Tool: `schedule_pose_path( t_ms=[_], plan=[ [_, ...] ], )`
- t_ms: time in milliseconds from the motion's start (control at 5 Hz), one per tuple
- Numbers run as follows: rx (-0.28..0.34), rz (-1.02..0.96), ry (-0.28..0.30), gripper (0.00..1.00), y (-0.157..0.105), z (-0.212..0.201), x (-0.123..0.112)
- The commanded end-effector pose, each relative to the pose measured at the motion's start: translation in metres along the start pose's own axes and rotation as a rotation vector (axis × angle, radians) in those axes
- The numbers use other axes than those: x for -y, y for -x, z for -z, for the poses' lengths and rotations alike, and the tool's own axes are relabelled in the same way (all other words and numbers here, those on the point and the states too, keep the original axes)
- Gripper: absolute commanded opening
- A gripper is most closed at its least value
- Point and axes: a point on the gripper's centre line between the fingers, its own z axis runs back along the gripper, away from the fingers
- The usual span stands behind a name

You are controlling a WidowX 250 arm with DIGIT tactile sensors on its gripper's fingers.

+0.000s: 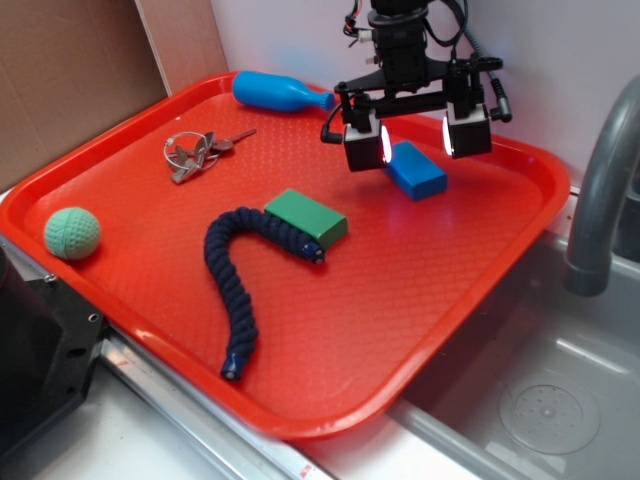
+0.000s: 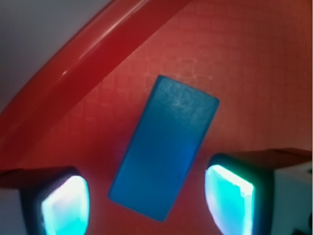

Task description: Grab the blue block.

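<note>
The blue block lies flat on the red tray near its back right corner. My gripper hangs open just above it, one finger on each side. In the wrist view the blue block lies tilted between the two glowing fingertips, with red tray showing on both sides of it. Nothing touches the block.
On the tray lie a green block, a dark blue rope, a bunch of keys, a blue pin-shaped toy and a green ball. A sink and a grey tap stand to the right.
</note>
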Motion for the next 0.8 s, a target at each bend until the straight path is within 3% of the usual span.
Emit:
schedule_pose_path(
  t_ms=[0, 200, 600],
  plan=[
    [0.046, -0.019, 0.056, 1.0, -0.018, -0.021, 0.006],
    [0.047, -0.009, 0.01, 1.0, -0.023, 0.009, -0.005],
    [0.04, -0.016, -0.022, 1.0, -0.022, 0.017, -0.006]
  ],
)
